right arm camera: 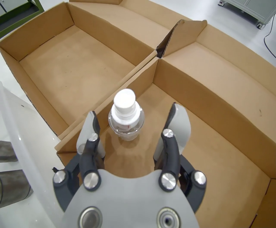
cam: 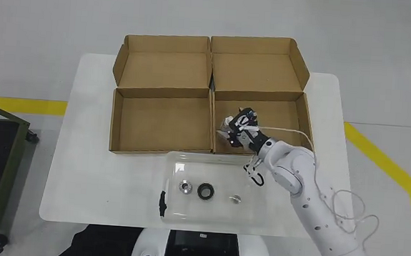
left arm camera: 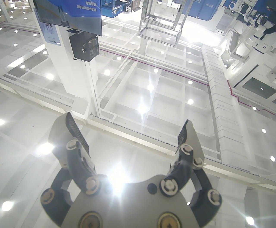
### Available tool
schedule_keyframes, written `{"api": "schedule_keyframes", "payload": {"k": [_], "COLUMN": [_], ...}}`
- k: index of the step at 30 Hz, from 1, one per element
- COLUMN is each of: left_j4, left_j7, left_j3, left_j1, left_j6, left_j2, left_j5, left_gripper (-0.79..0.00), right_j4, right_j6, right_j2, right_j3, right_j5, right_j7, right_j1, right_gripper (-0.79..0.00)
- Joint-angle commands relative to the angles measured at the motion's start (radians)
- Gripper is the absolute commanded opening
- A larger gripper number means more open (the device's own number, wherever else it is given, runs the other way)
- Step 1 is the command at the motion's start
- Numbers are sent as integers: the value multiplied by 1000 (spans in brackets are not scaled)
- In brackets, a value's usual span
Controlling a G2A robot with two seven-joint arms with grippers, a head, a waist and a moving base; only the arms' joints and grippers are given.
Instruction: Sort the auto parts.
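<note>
A small clear bottle [right arm camera: 126,117] with a white cap stands upright in the right cardboard box [right arm camera: 204,140], close to the corner beside the left cardboard box [right arm camera: 71,71]. My right gripper [right arm camera: 133,111] is open just above the bottle, one finger on each side, not touching it. From above, the right gripper [cam: 236,126] hangs over the near left corner of the right box [cam: 285,112]. A clear tray [cam: 214,209] at the table's front holds a metal nut [cam: 185,187], a black ring [cam: 205,191] and a small metal part [cam: 235,198]. My left gripper [left arm camera: 127,121] is open, pointing at the ceiling.
The left box [cam: 161,121] is bare inside. Both boxes have lids folded open toward the back. A small black piece [cam: 162,200] sits at the tray's left wall. A white cable [cam: 284,129] runs from the right arm across the right box.
</note>
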Motion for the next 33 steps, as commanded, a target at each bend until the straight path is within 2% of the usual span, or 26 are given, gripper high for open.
{"api": "schedule_keyframes", "payload": {"k": [1, 5, 15, 23, 33], "left_j4": [0, 0, 0, 0, 0], "left_j7": [0, 0, 0, 0, 0], "left_j3": [0, 0, 0, 0, 0], "left_j1": [0, 0, 0, 0, 0], "left_j6": [0, 0, 0, 0, 0], "left_j2": [0, 0, 0, 0, 0], "left_j5": [0, 0, 0, 0, 0], "left_gripper": [0, 0, 0, 0, 0], "right_j4": [-32, -141, -428, -540, -565], "right_j6": [-9, -64, -393, -491, -543], "right_j2": [4, 19, 73, 100, 118], "right_j3": [15, 64, 194, 234, 226], "right_j5": [2, -6, -55, -87, -153], "right_j7": [-5, 5, 140, 228, 275], "right_j1": [-12, -67, -247, -385, -429], "right_gripper": [0, 0, 0, 0, 0]}}
